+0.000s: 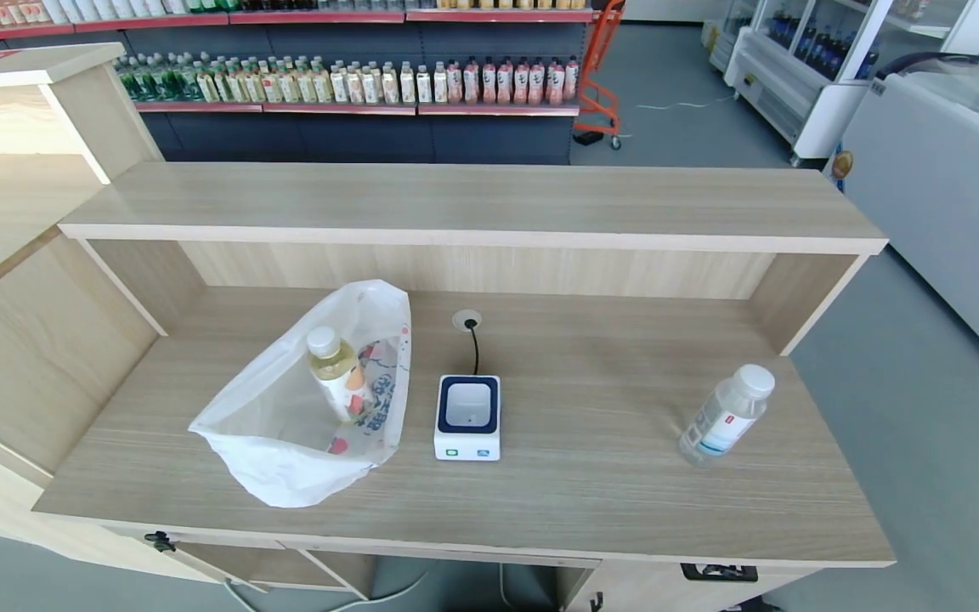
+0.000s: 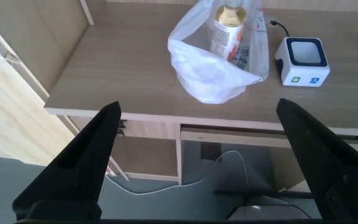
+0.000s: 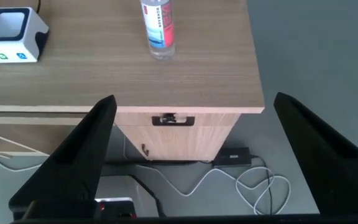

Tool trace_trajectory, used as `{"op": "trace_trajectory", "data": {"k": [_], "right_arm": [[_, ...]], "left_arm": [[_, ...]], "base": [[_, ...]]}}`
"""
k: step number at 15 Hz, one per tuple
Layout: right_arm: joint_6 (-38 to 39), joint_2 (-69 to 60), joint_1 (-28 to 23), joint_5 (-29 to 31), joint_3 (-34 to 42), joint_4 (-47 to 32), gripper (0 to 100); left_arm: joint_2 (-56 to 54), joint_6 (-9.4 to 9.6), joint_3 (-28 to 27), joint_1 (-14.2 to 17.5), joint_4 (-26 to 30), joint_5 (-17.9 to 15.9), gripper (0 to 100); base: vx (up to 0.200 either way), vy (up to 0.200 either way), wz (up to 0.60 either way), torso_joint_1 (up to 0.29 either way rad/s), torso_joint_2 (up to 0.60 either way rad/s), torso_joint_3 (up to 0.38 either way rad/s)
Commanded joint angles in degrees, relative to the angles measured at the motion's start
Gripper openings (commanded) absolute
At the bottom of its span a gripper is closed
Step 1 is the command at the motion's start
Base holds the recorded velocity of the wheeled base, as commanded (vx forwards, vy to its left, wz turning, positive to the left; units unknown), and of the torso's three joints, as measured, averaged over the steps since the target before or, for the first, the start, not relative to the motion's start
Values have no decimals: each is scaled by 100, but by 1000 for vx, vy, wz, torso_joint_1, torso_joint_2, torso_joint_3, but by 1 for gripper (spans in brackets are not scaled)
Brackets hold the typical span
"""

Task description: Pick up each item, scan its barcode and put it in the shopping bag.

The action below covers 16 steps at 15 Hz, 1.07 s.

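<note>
Wooden counter (image 1: pixel 591 493) is carrying shopping bag (image 1: pixel 285 459) with tea bottle (image 1: pixel 336 374), scanner (image 1: pixel 467 416), clear bottle (image 1: pixel 726 415); I'm seeing both jaws spread apart.

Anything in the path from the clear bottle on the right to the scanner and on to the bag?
Nothing visible does. Only open counter lies between the clear bottle and the scanner, and the shopping bag sits right beside the scanner, mouth open.

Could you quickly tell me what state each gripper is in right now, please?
Left gripper: open, holding nothing.
Right gripper: open, holding nothing.
</note>
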<state>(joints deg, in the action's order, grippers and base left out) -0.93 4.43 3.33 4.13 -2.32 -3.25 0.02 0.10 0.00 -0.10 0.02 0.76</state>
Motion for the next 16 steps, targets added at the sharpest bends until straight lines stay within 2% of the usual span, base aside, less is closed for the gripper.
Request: {"op": "trace_trajectory", "data": {"k": [1, 3, 7, 9, 11, 13, 14, 16], "right_arm": [[-4, 32, 10, -53, -6, 0, 100], [-4, 111, 36, -132, -199, -52, 100], [409, 2976, 1, -158, -1948, -149, 100], [418, 4189, -157, 17, -2133, -35, 100], [268, 5446, -412, 132, -2115, 642, 100], [-22, 6624, -412, 316, -2071, 2057, 100], [-48, 6923, -245, 307, -1860, 2681, 100], [-74, 7301, -52, 307, -1702, 2839, 100]], "left_arm": [[-2, -1, 0, 1, -2, 4, 100], [-2, -27, 0, 1, -2, 4, 100], [-2, -27, 0, 1, -2, 4, 100], [-2, -27, 0, 1, -2, 4, 100], [-2, -27, 0, 1, -2, 4, 100], [-2, -27, 0, 1, -2, 4, 100], [-2, -27, 0, 1, -2, 4, 100], [-2, -27, 0, 1, -2, 4, 100]], "base": [[0, -200, 0, 2, 7, 2], [0, -100, 0, 1, 4, 1], [0, 0, 0, 0, 0, 0], [0, 0, 0, 0, 0, 0], [0, 0, 0, 0, 0, 0], [0, 0, 0, 0, 0, 0], [0, 0, 0, 0, 0, 0], [0, 0, 0, 0, 0, 0]]}}
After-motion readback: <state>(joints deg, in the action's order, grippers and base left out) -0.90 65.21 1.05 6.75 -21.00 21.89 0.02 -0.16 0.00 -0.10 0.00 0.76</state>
